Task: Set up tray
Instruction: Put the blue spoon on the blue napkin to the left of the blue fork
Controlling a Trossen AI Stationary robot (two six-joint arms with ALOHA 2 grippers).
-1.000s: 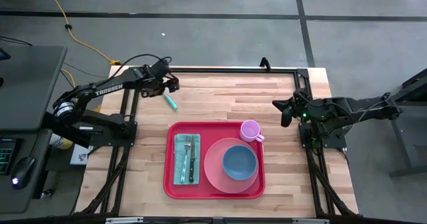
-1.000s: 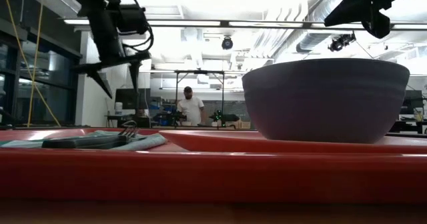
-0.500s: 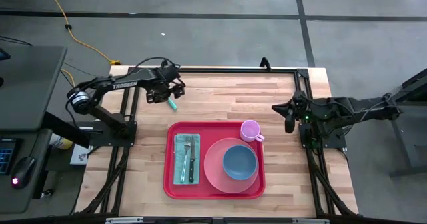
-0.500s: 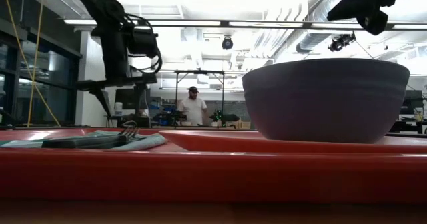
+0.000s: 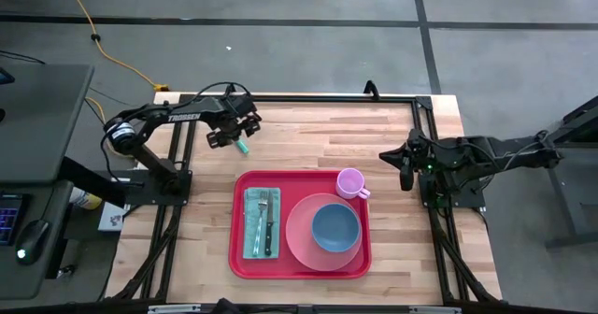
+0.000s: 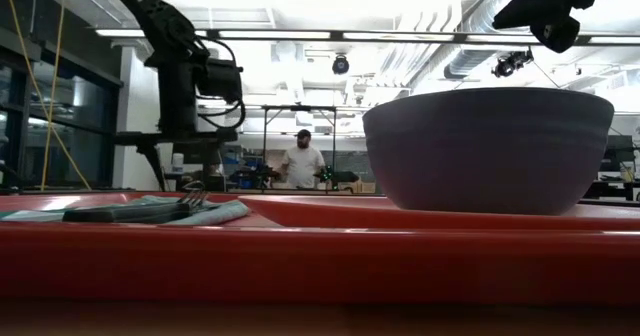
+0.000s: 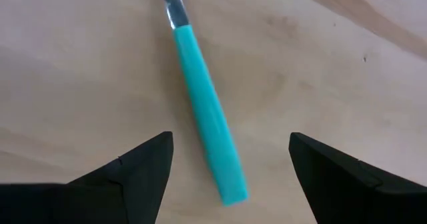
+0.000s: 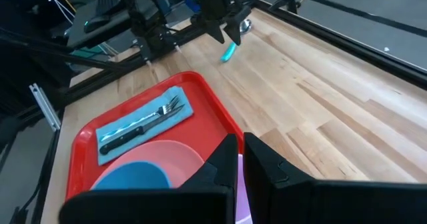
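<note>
Here, the left gripper hangs spread wide over a teal-handled utensil on the bare wood, upper left of the high view, apparently about to pick it up. Next it likely needs to drop and close on the handle. Below sits the red tray; the right gripper waits at right, fingers pressed together.

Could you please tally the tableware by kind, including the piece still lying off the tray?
Trays: 1, red tray
Plates: 1, pink plate
Bowls: 1, blue bowl
Cups: 1, pink cup
Napkins: 1, teal napkin
Utensils: 3, fork, knife, teal-handled utensil on the table
Total: 8
</note>
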